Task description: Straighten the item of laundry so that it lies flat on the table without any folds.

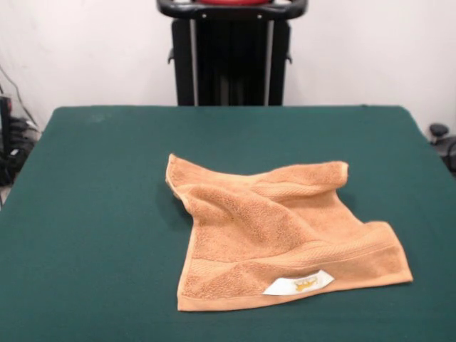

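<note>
No gripper or fingers show anywhere in the front view, so their state cannot be told; nothing is held or touched. The towel (pixel 285 235) lies near the middle of the table (pixel 92 214), rumpled: far edge folded over, a diagonal crease across the middle, white label (pixel 299 283) at the near edge. Likely risk: a pinch at the fold catches both layers and drags the whole towel without opening it.

Orange-tan towel (pixel 285 235) lies rumpled on the green table (pixel 92 214), far edge folded, label up.
</note>
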You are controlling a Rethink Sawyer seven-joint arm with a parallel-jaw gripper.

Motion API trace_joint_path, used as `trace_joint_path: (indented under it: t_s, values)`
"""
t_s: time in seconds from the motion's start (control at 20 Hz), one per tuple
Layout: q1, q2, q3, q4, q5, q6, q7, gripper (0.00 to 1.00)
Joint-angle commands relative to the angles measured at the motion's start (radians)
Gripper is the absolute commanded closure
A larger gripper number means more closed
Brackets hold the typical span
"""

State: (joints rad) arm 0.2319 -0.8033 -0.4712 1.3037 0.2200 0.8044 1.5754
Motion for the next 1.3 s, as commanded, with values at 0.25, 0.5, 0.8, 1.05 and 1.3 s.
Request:
trace_joint_path:
  t_s: [0.25, 0.5, 0.8, 1.05, 1.3]
  values:
    - [0.026, 0.143, 0.101, 0.133, -0.024, 0.054, 0.206, 0.00]
    - [0.010, 0.165, 0.133, 0.209, 0.009, -0.055, 0.216, 0.00]
    - [0.010, 0.172, 0.143, 0.241, 0.021, -0.132, 0.225, 0.00]
    - [0.024, 0.167, 0.121, 0.222, 0.022, -0.076, 0.231, 0.00]
    - [0.019, 0.173, 0.126, 0.228, 0.028, -0.095, 0.232, 0.00]
